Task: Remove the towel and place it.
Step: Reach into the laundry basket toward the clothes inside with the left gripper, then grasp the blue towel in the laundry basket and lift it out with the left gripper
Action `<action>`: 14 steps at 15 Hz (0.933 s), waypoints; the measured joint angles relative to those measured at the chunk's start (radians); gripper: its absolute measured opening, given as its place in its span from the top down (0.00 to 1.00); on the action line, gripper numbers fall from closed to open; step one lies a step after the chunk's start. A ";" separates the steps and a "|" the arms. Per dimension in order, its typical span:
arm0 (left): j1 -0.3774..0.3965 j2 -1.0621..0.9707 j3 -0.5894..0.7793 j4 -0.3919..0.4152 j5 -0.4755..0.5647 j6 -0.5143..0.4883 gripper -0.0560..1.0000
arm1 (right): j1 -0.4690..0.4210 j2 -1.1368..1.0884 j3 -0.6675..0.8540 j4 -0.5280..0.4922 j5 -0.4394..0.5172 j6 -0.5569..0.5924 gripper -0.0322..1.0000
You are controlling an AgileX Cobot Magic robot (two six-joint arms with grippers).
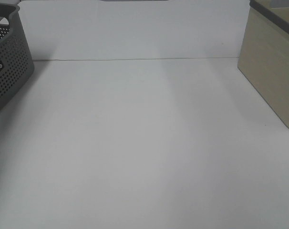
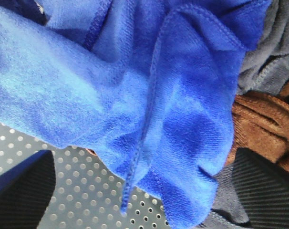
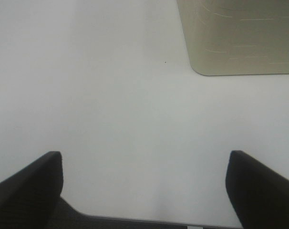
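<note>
My left end effector (image 2: 144, 155), spread wide, is hovering over the royal-blue microfibre towel (image 2: 135, 86) inside the grey perforated plastic basket (image 2: 77, 191); closing carelessly risks dragging the neighbouring brown cloth (image 2: 263, 124) out too.

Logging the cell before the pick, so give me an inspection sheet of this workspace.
Surface: white table, no marks seen.
Job's things: blue towel bunched in the grey basket at the table's left.
Clutter: grey cloth and brown cloth beside the towel; beige bin at right.
Grippers: left gripper open, fingers either side of a towel fold; right gripper open over the table.
Cables: nothing seen.
Surroundings: white back panel.
</note>
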 joint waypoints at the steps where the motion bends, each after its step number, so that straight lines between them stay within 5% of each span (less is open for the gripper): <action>1: 0.000 0.000 -0.001 0.003 -0.009 0.000 0.05 | 0.000 0.000 0.000 0.000 0.000 0.000 0.10; 14: 0.018 0.060 -0.001 0.003 -0.030 0.000 0.07 | 0.000 0.000 0.000 0.000 0.000 0.000 0.10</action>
